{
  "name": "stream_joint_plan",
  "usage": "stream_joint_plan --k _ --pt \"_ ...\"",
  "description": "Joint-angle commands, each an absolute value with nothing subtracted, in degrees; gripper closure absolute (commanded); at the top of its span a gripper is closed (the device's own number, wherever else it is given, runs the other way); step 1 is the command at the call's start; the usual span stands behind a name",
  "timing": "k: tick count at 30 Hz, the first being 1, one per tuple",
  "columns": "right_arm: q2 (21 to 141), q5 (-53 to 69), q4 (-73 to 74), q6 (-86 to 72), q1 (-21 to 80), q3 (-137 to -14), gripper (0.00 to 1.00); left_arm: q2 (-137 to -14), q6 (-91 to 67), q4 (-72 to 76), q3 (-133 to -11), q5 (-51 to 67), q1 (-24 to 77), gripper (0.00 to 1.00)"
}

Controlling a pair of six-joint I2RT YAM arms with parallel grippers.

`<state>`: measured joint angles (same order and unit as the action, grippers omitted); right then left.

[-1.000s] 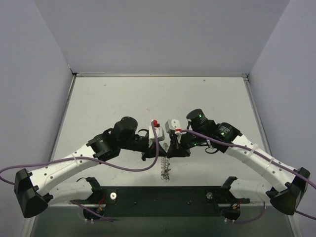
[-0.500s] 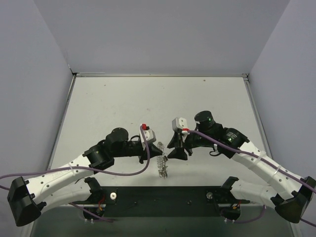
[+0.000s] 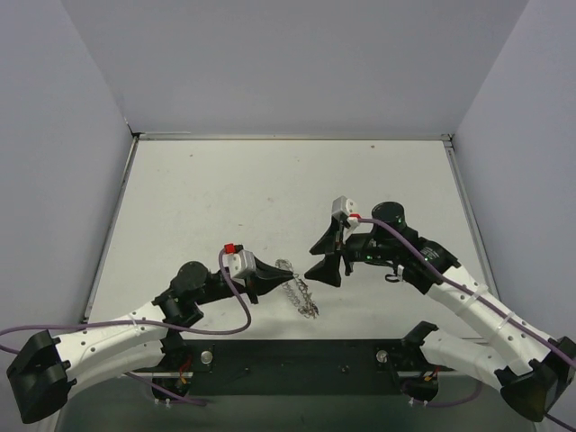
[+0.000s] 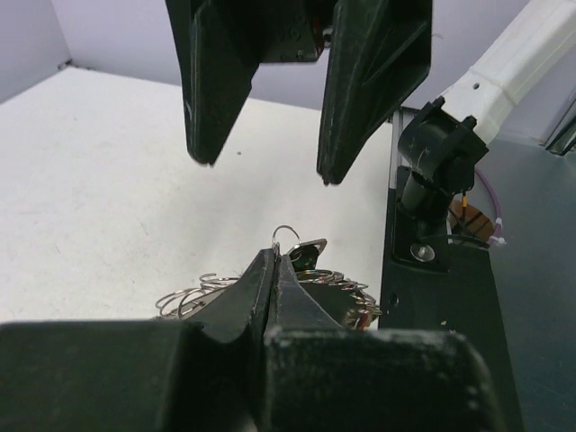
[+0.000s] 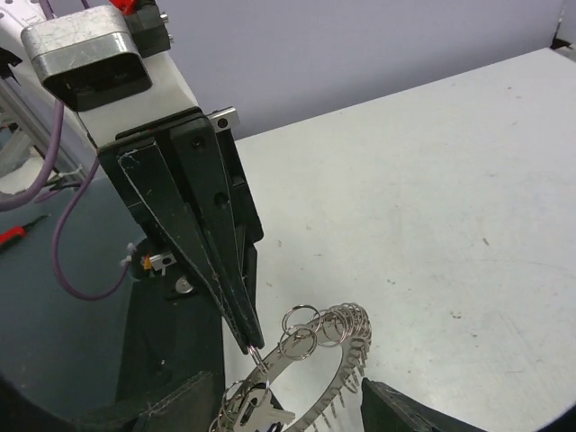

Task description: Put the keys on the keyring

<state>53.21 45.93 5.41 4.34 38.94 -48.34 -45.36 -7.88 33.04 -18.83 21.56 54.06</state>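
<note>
**A:** What has just changed?

**B:** The right gripper (image 3: 323, 255) has let go. A second ago it was pinched shut beside the left one. Now its jaws gape wide and it has shifted only slightly.

**A:** And the ring (image 3: 301, 295)?

**B:** The left gripper (image 3: 274, 269) has it, jaws clamped tight on a small loop at the rim. It has kept the ring in about the same place. The ring dangles low over the table (image 3: 225, 189), near centre.

**A:** Keys (image 5: 256, 405)?

**B:** Silvery pieces hang at the ring's lower end, probably keys. No coloured heads show.

**A:** So?

**B:** Likely one is threaded on and the right arm is free for another.
</note>
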Motion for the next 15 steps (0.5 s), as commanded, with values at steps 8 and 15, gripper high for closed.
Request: stream_joint_plan --k 8,15 --pt "58.6 55.2 1.3 -4.3 38.9 -51.2 0.59 -45.3 -6.9 57.2 -16.0 22.1 54.1 1.0" --pt "59.1 56.0 0.5 -4.8 38.9 -51.1 0.8 -45.3 -6.4 57.4 -16.0 23.1 54.1 1.0"
